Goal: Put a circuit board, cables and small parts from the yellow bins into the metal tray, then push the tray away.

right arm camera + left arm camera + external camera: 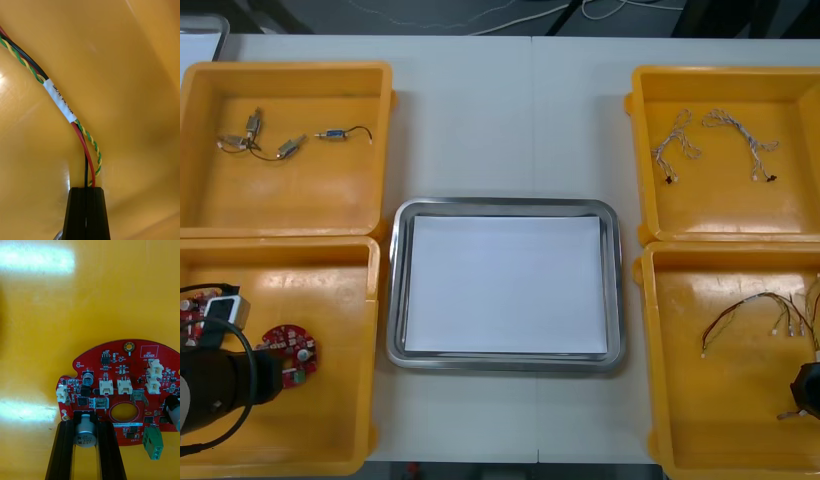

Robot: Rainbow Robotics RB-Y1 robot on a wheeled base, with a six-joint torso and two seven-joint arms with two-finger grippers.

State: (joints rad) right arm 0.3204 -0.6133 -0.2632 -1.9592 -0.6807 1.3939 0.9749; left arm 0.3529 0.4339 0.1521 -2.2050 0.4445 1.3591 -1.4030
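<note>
- The left hand (85,423) grips the round red circuit board (120,367) by its upright capacitor (85,433), seemingly as a handle, in the near-left yellow bin (330,300).
- The right hand (87,190) is pinched on the red-and-black cable (60,100) in the near-right yellow bin (720,420).
- The metal tray (394,300) waits between.

Four yellow bins (310,200) sit on the table, two at each side. One metal tray (505,207) lies between them. Two round red circuit boards (288,352) lie in one left bin, the second partly hidden. The other left bin holds four small metal parts (332,133). Two pale twisted cables (677,140) lie in one right bin. One bundle of red, black and yellow wires (750,310) lies in the other, its strands too fine to count.
</note>
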